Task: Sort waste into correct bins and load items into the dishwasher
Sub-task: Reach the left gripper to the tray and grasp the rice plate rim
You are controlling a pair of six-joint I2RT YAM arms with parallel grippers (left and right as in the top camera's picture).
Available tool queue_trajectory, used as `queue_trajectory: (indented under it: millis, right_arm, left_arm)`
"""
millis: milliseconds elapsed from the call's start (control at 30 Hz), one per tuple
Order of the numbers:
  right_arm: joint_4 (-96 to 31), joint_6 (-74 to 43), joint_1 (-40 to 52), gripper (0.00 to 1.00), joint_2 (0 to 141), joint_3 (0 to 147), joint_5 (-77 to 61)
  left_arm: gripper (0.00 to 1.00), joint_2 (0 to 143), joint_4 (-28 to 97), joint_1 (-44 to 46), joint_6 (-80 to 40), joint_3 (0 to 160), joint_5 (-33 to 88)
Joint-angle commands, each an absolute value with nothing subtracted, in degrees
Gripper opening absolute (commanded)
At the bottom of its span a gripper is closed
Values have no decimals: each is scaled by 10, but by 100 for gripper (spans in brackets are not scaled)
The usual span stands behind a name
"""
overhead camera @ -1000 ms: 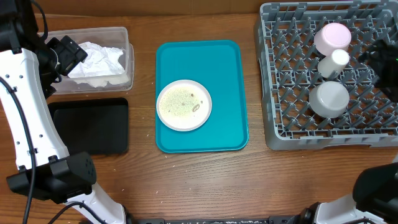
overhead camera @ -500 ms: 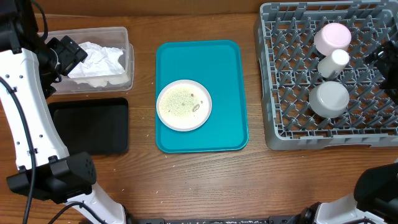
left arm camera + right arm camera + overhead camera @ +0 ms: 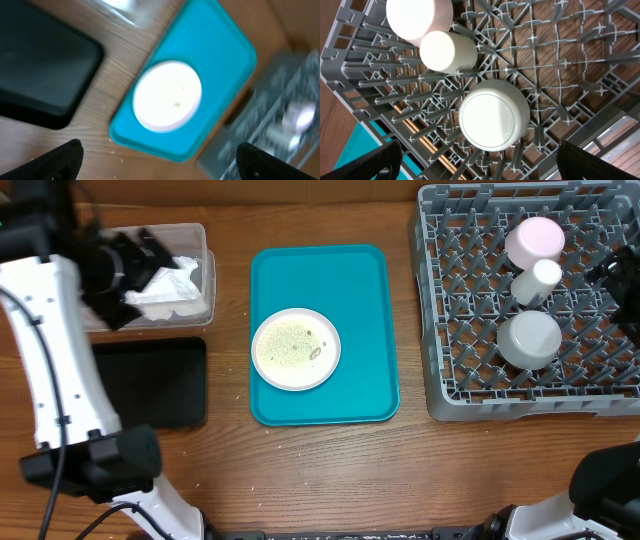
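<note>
A round pale plate [image 3: 295, 348] strewn with pale rice-like scraps [image 3: 285, 345] is seen lying on a teal tray [image 3: 360, 290] in the middle of the tabletop [image 3: 320, 470], well apart from both tools. The left tool [image 3: 157, 149] is held with its fingers [image 3: 65, 157] spread wide and nothing between them; in its blurred wrist view the plate and teal tray are framed beyond the fingertips, with the black tray [image 3: 150, 385] off to one side. From overhead this tool is seen above the clear tub [image 3: 200, 230], over the crumpled white napkin [image 3: 170, 280] that lies inside it; whether the napkin is touched cannot be told. The black tray is set just beside the tub. The right tool [image 3: 477, 150] is likewise spread wide and empty, and is held above the grey dish rack [image 3: 450, 310]. Directly beneath it a whitish bowl [image 3: 492, 117] is set upside down among the pegs; beyond that bowl a small white cup [image 3: 447, 50] and a pink bowl [image 3: 417, 17] are placed just beside each other, all within the rack
</note>
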State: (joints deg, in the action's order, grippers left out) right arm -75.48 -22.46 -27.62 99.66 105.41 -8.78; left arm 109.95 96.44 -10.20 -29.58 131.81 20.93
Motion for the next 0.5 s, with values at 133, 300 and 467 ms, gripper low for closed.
queue_trajectory:
  millis: [133,300,467]
  right_arm:
    - [-752,-227,-278,100,989,1056,-91]
    - [-752,-227,-278,100,989,1056,-91]
    - [-752,-227,-278,100,989,1056,-91]
  left_arm:
    - [86,1117,947,157,-277,1290,84]
    - [66,1166,927,283,-354,1270,-35]
    - [59,1246,902,346,-377,1265,-60]
